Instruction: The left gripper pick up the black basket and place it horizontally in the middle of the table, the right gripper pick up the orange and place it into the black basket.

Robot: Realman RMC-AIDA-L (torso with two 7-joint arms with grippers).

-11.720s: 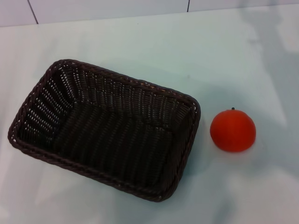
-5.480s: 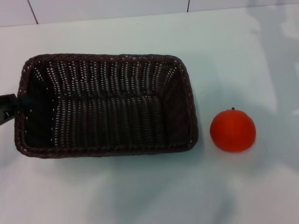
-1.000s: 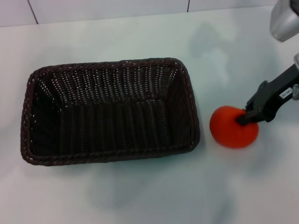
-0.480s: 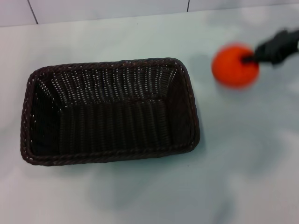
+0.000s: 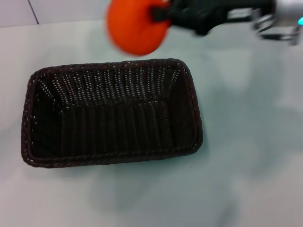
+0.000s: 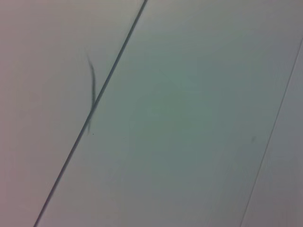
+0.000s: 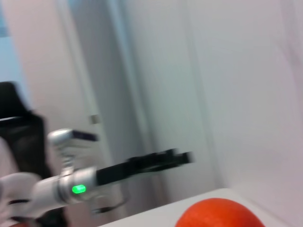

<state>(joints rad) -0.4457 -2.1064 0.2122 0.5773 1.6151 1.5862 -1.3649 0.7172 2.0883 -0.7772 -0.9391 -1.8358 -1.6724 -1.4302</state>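
The black basket (image 5: 195, 109) lies lengthwise and empty on the table (image 5: 246, 170), left of centre in the head view. My right gripper (image 5: 160, 13) reaches in from the upper right and is shut on the orange (image 5: 135, 26), holding it in the air over the basket's far rim. The orange also shows at the edge of the right wrist view (image 7: 220, 213). That view shows the left arm far off, a silver arm with a green light and a black left gripper (image 7: 158, 161). The left gripper is out of the head view.
A white wall with dark seams (image 5: 31, 10) runs along the table's far edge. The left wrist view shows only a pale surface with a dark seam (image 6: 90, 118).
The right gripper has lifted the orange from the table right of the basket and carried it up and left, to above the basket's far rim. The basket has been turned straighter.
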